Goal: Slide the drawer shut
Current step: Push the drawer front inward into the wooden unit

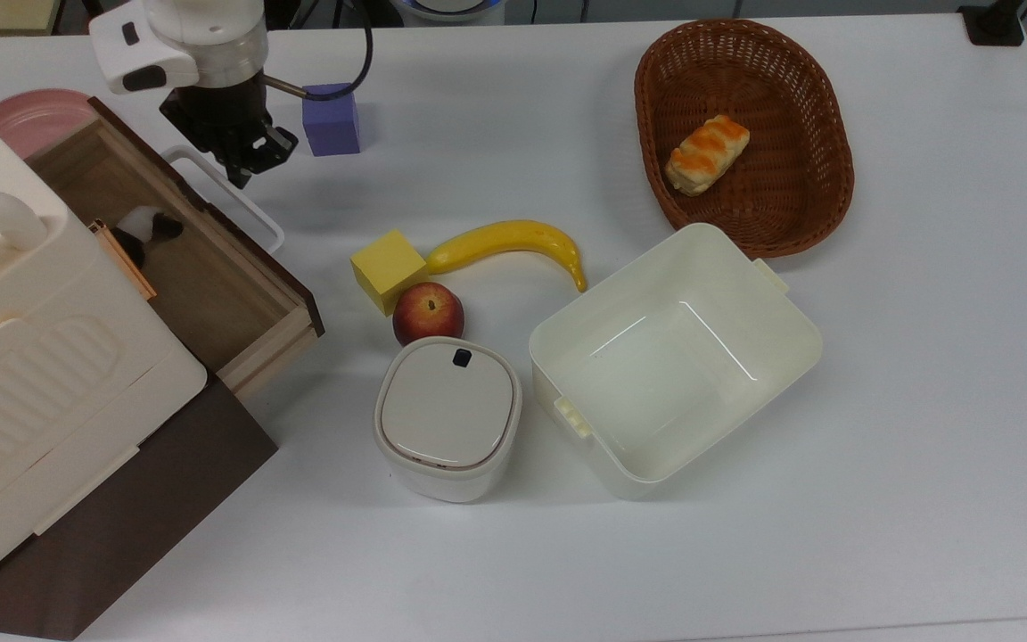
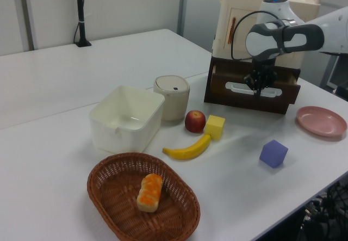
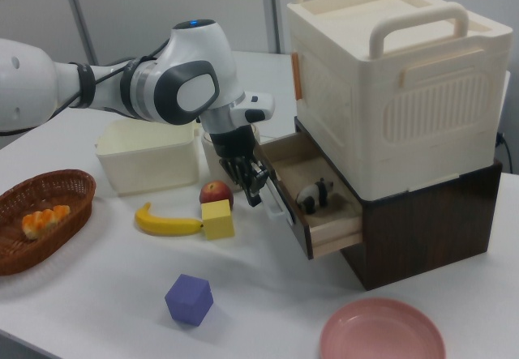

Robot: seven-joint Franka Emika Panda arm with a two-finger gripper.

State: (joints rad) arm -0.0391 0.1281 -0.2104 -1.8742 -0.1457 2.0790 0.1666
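The drawer stands partly open from the dark brown cabinet at the top view's left, with a small panda toy on its wooden floor. Its dark front panel carries a white loop handle. My gripper points down at about the middle of that handle, against the front panel, with its fingers shut and nothing held. In the left view the gripper sits on the handle. In the right view the gripper is just left of the drawer, and the panda toy is inside.
A big cream ribbed case sits on the cabinet. Close to the drawer front are a yellow cube, an apple, a banana and a small lidded bin. Further off are a purple cube, a cream tub, a basket and a pink plate.
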